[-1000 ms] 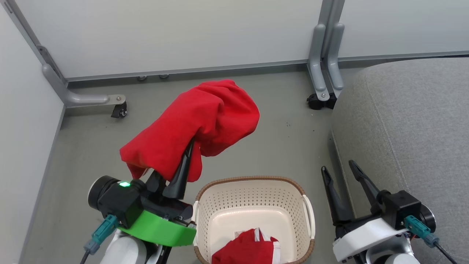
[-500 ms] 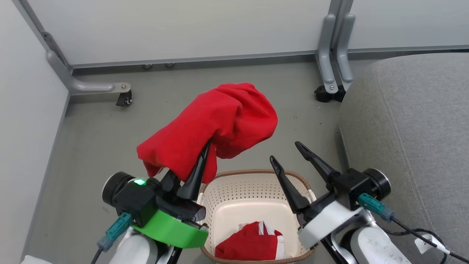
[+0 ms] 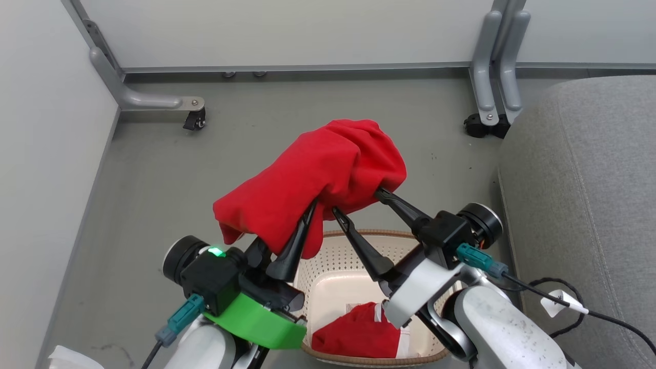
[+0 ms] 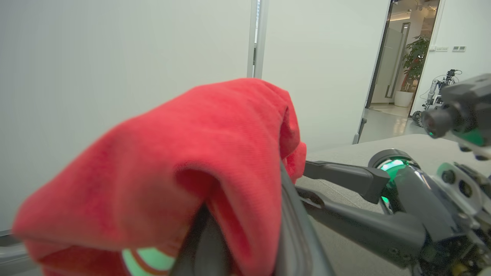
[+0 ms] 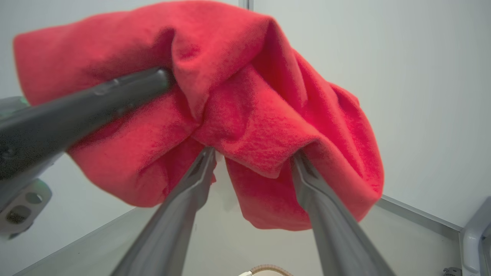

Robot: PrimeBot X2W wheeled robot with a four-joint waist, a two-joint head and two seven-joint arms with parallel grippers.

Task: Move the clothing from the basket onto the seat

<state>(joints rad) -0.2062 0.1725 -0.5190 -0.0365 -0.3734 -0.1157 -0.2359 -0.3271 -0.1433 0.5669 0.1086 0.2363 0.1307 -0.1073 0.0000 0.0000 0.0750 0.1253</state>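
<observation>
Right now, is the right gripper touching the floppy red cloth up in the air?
Touching. In the right wrist view, the open right gripper has both dark fingertips pushed into the soft bright red fabric garment.

Tips of the left tool (image 3: 302, 225) are buried in the red garment (image 3: 328, 169); those of the right tool (image 5: 253, 153) stay in sight at its lower edge. Both arms hide much of the basket (image 3: 325, 256).
</observation>
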